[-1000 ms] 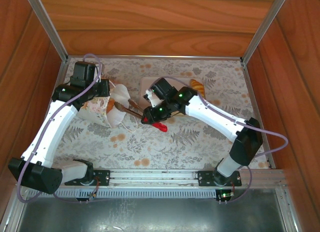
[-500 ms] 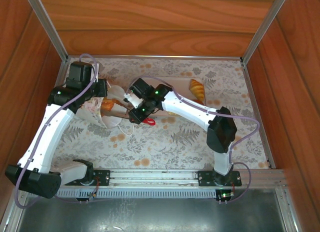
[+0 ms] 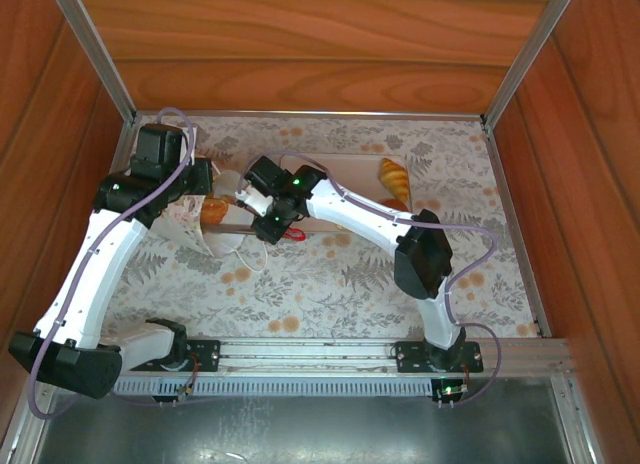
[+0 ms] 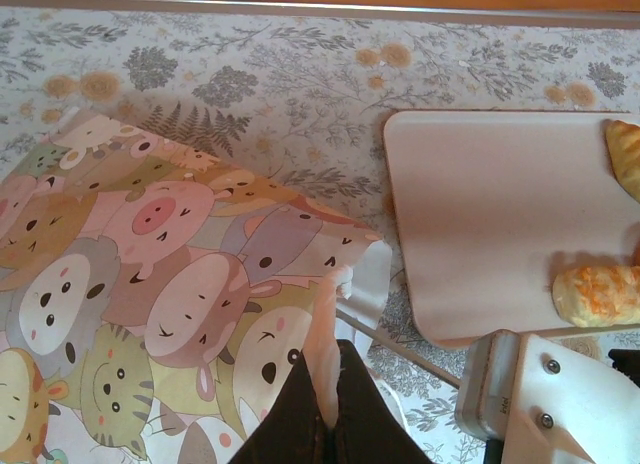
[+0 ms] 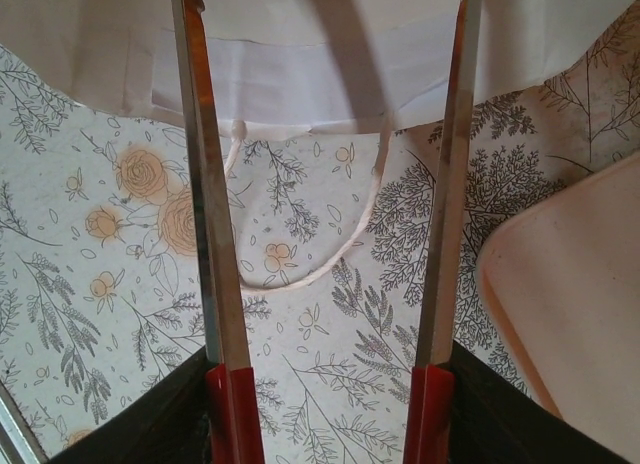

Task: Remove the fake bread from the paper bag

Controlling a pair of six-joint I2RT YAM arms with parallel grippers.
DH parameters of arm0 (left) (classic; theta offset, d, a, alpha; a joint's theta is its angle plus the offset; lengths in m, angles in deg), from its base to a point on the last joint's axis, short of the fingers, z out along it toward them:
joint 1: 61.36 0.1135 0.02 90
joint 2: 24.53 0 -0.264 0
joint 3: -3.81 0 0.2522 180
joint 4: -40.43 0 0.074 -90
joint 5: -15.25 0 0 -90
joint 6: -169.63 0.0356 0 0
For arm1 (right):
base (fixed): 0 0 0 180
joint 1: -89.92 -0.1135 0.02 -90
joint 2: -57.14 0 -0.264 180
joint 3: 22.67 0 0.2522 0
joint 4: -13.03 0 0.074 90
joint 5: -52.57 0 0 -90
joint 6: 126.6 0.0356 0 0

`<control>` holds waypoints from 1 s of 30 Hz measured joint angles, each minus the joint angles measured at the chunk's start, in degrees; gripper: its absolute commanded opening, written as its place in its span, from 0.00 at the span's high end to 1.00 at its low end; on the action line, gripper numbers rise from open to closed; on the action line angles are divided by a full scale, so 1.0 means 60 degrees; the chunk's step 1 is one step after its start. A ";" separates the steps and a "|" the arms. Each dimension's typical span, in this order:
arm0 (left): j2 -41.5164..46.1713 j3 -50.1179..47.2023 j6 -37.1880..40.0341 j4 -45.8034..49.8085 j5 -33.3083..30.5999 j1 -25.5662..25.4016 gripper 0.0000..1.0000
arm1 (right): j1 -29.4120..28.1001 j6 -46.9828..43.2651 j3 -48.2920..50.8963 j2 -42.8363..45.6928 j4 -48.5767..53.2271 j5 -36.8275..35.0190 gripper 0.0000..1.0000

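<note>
Paper bag [image 3: 190, 222] lies on side near far-left corner of bench [image 3: 350, 284], long axis left-right, mouth toward tray [image 3: 340, 170]. Left claw [image 4: 328, 359] clamped on bag rim. Right claw [image 5: 325, 24] fingers apart at mouth, cord handle [image 5: 300, 276] on bench between them. Croissant [image 3: 394, 174] lies slanted on tray; bread roll [image 4: 597, 294] near it.

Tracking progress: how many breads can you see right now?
3. On the tray: a loaf at its far right and a roll nearer. One piece shows in the bag mouth. More may be hidden inside.
</note>
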 measured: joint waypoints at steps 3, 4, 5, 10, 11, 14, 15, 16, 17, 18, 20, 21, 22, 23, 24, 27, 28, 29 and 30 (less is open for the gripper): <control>0.0000 0.0000 0.0025 0.0007 0.0004 0.0000 1.00 | -0.0098 -0.0033 -0.0353 -0.0262 0.0237 -0.0229 0.41; 0.0000 0.0000 0.0025 0.0011 0.0004 0.0000 1.00 | -0.0127 -0.0066 -0.0546 -0.0408 0.0306 -0.0306 0.41; 0.0000 0.0004 0.0029 0.0018 0.0004 0.0000 1.00 | -0.0175 -0.0117 -0.0750 -0.0579 0.0346 -0.0401 0.40; 0.0000 0.0058 0.0029 0.0069 0.0004 0.0000 1.00 | -0.0361 -0.0514 -0.1198 -0.1122 0.0528 -0.0576 0.46; 0.0000 0.0073 0.0029 0.0073 0.0004 0.0000 1.00 | -0.0364 -0.0579 -0.1239 -0.1206 0.0568 -0.0546 0.48; 0.0000 0.0087 0.0025 0.0080 0.0000 0.0000 1.00 | -0.0364 -0.0637 -0.1271 -0.1290 0.0699 -0.0423 0.53; 0.0000 0.0087 0.0025 0.0095 -0.0011 0.0000 1.00 | -0.0364 -0.0634 -0.1275 -0.1290 0.0736 -0.0393 0.54; 0.0000 0.0087 0.0025 0.0109 -0.0029 0.0000 1.00 | -0.0364 -0.0623 -0.1279 -0.1290 0.0747 -0.0368 0.55; 0.0000 0.0087 0.0025 0.0131 -0.0055 0.0000 1.00 | -0.0364 -0.0601 -0.1279 -0.1286 0.0750 -0.0346 0.57; 0.0000 0.0087 0.0025 0.0146 -0.0073 0.0000 1.00 | -0.0364 -0.0576 -0.1275 -0.1286 0.0758 -0.0339 0.58; 0.0000 0.0087 0.0025 0.0160 -0.0109 0.0000 1.00 | -0.0361 -0.0525 -0.1198 -0.1220 0.0732 -0.0317 0.60; 0.0000 0.0087 0.0025 0.0168 -0.0135 0.0000 1.00 | -0.0361 -0.0481 -0.1093 -0.1133 0.0685 -0.0310 0.60; 0.0000 0.0087 0.0025 0.0168 -0.0142 0.0000 1.00 | -0.0364 -0.0448 -0.0987 -0.1024 0.0659 -0.0291 0.61; 0.0000 0.0087 0.0025 0.0168 -0.0157 0.0000 1.00 | -0.0364 -0.0408 -0.0863 -0.0889 0.0648 -0.0273 0.62; 0.0000 0.0087 0.0025 0.0171 -0.0168 0.0000 1.00 | -0.0364 -0.0368 -0.0743 -0.0729 0.0641 -0.0251 0.63; 0.0000 0.0087 0.0025 0.0186 -0.0211 0.0000 1.00 | -0.0364 -0.0157 -0.0324 -0.0157 0.0565 -0.0138 0.64; 0.0000 0.0087 0.0025 0.0193 -0.0222 0.0000 1.00 | -0.0364 -0.0066 -0.0164 0.0062 0.0543 -0.0091 0.64; 0.0004 0.0087 0.0029 0.0197 -0.0237 0.0000 1.00 | -0.0364 0.0015 -0.0025 0.0244 0.0546 -0.0029 0.64; 0.0004 0.0087 0.0029 0.0197 -0.0244 0.0000 1.00 | -0.0364 0.0106 0.0146 0.0459 0.0539 0.0036 0.64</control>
